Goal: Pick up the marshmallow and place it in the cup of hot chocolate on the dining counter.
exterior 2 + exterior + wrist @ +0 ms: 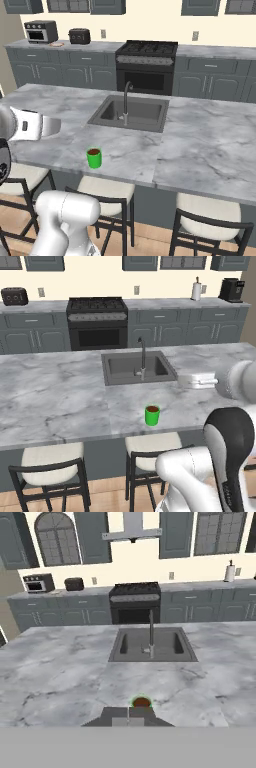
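The cup of hot chocolate [152, 415] is seen standing upright on the surface [55, 401], close to its front edge and in front of the sink [137, 368]. Its mouth faces straight up and its long axis is vertical; which way its handle is turned cannot be told. Dark brown liquid is held inside the green wall, nearly to the rim. In the right base view the cup [94, 157] is found on the near strip of marble, left of the seam between two slabs. In the hand view it [141, 702] is caught just above the pincer [128, 714], whose tips are pressed side by side with no gap visible between them; whether anything is pinched there cannot be made out. The marshmallow cannot be picked out.

Behind the cup, the dark sink basin is sunk into the marble, with the faucet [142, 357] rising at its front edge. Three cream-seated stools [50, 461] are tucked below the front edge. Further back, a black stove [97, 322] is set among grey cabinets, with a toaster [14, 296] at far left.
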Controlling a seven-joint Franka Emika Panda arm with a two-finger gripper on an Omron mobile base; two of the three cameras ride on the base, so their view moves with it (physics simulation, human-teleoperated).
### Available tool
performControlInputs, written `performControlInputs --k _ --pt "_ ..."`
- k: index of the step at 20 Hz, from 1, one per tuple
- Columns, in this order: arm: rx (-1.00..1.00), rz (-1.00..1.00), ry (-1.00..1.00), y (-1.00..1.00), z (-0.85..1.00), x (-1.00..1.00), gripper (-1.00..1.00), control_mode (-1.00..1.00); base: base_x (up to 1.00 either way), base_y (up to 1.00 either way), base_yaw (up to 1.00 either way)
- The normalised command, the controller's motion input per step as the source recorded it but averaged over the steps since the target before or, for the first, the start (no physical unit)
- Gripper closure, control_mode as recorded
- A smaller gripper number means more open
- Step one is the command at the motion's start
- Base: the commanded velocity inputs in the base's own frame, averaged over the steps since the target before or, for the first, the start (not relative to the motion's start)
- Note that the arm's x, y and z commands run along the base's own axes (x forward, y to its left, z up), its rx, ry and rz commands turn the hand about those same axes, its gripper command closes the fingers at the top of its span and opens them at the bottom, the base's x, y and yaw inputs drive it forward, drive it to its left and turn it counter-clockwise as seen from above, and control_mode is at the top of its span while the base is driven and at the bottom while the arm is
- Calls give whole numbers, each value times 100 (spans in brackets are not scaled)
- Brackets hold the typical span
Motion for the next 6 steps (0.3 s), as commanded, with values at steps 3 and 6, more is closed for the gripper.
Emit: performControlInputs --k 3,6 --pt "0 0 -22 0 89 -100 100 -100 0 0 0" --pt "0 0 -22 -10 63 -92 100 -100 0 0 0"
